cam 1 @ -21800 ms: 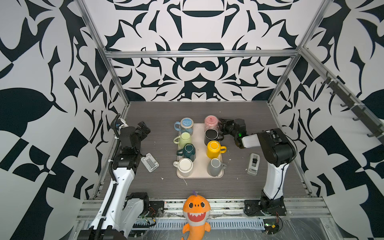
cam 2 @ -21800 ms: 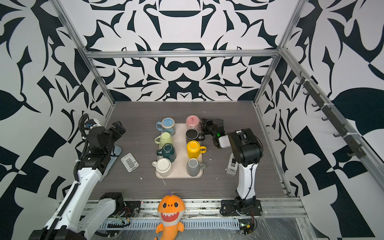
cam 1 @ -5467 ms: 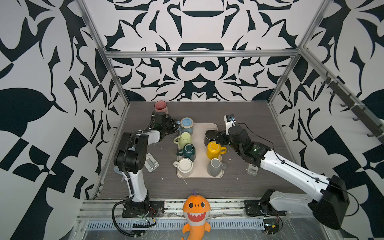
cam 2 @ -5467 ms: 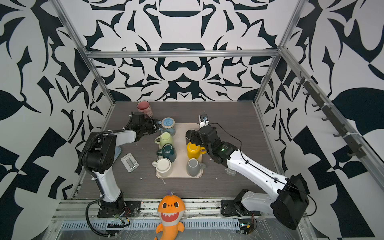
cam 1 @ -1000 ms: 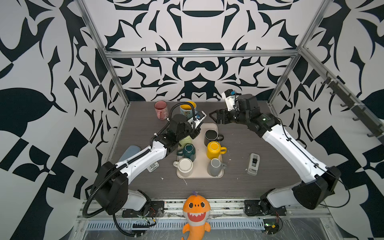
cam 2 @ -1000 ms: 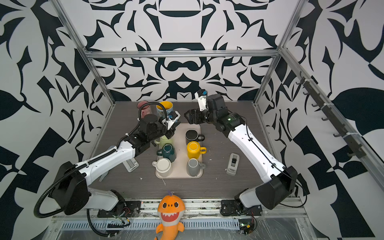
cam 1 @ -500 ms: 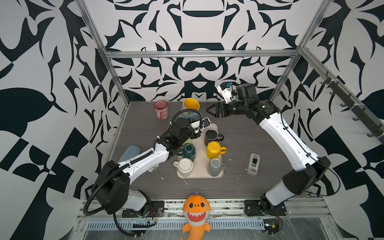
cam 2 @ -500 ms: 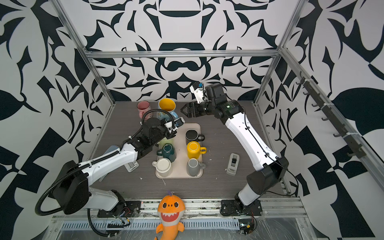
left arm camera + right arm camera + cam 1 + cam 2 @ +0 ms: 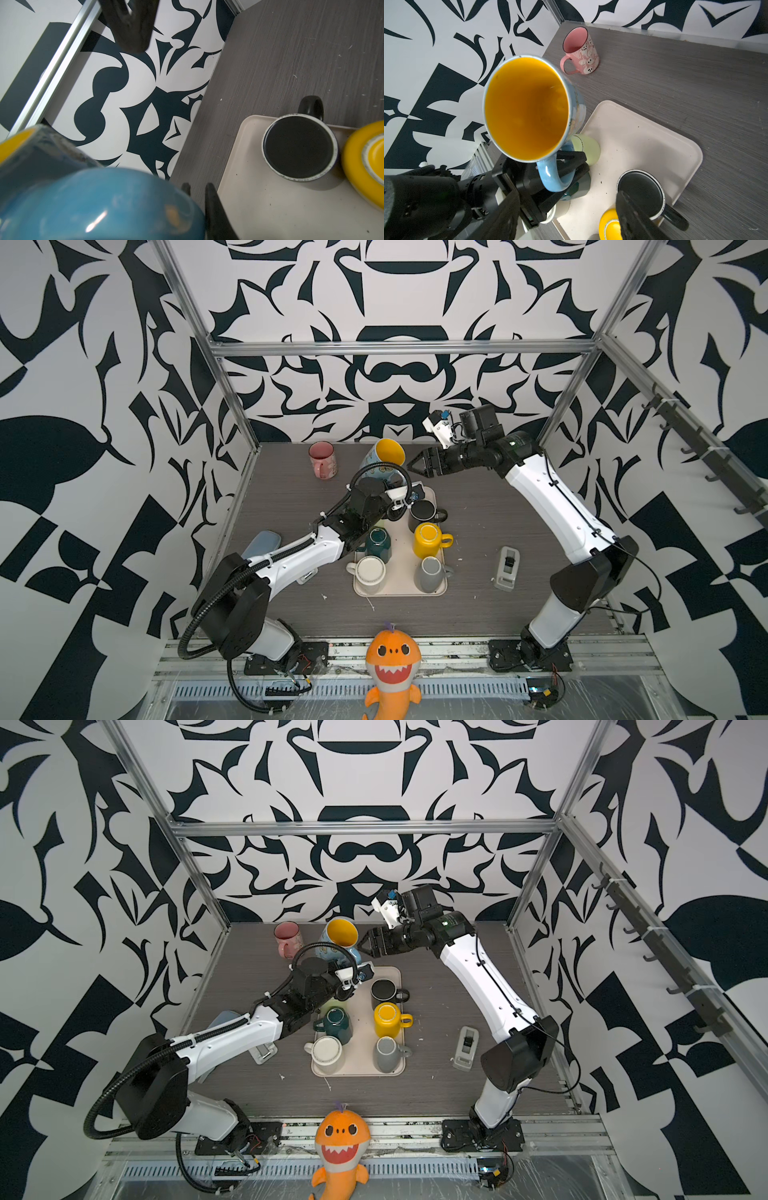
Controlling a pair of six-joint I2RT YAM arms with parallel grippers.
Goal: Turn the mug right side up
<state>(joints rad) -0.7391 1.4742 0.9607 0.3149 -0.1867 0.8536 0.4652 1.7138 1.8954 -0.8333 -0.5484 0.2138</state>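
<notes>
A blue mug (image 9: 384,460) (image 9: 340,940) with a yellow inside hangs in the air over the back left corner of the cream tray (image 9: 399,589). It is tilted, with its mouth facing up and to the right, towards my right gripper. My left gripper (image 9: 560,168) (image 9: 197,188) is shut on the mug's handle (image 9: 552,180) from below. My right gripper (image 9: 411,466) (image 9: 361,946) (image 9: 569,193) stands open just right of the mug's rim and does not touch it. In the left wrist view the blue mug (image 9: 83,197) fills the near corner.
On the tray stand upside-down mugs: black (image 9: 424,512), yellow (image 9: 428,537), grey (image 9: 430,572), white (image 9: 370,570) and teal (image 9: 378,541). A pink mug (image 9: 322,460) stands upright at the back left. A tape dispenser (image 9: 507,568) lies right of the tray. A plush shark (image 9: 390,664) sits at the front edge.
My right gripper has swung left towards the mug's rim, its jaws now wider open. The left gripper has closed on the mug and lifted it off the tray.
</notes>
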